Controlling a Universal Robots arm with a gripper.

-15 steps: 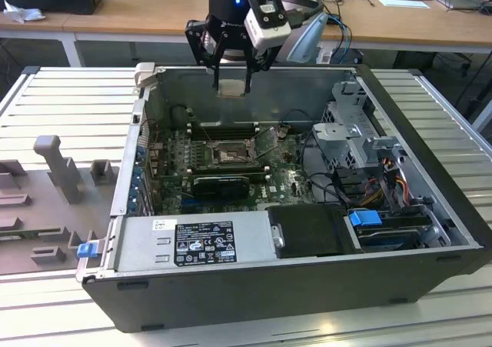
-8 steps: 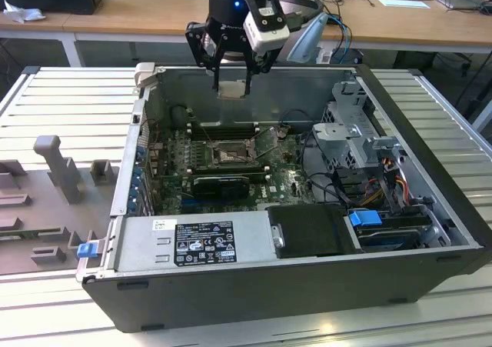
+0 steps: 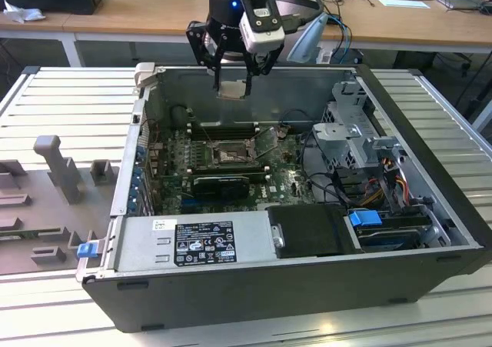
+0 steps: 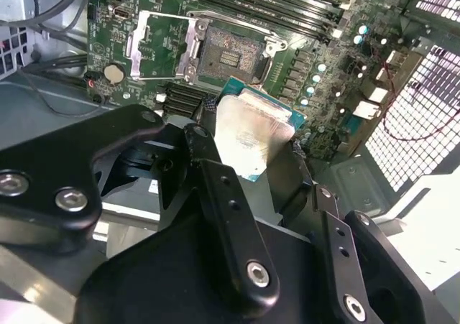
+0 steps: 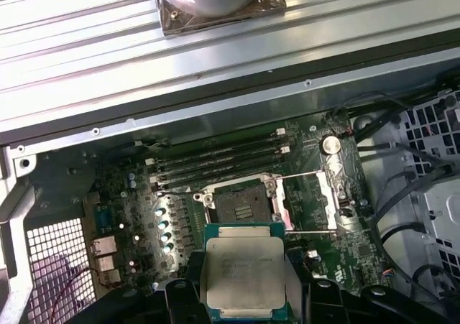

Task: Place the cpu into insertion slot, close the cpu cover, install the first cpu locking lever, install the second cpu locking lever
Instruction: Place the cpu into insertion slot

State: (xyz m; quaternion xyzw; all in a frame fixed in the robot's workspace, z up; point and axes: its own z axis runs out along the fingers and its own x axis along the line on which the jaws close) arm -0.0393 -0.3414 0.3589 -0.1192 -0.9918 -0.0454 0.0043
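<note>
One cpu [image 5: 243, 274] is pinched in your gripper [image 3: 234, 81] above the bare insertion slot [image 5: 243, 207], cpu cover [image 4: 184, 45] flipped open

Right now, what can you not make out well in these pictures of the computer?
- Silver-grey square cpu: second wrist view, the black tool covers its gripped edges.
- Its underside: both wrist views, turned away from the cameras.
- Black-framed square insertion slot: exterior view, contacts too small to tell.
</note>
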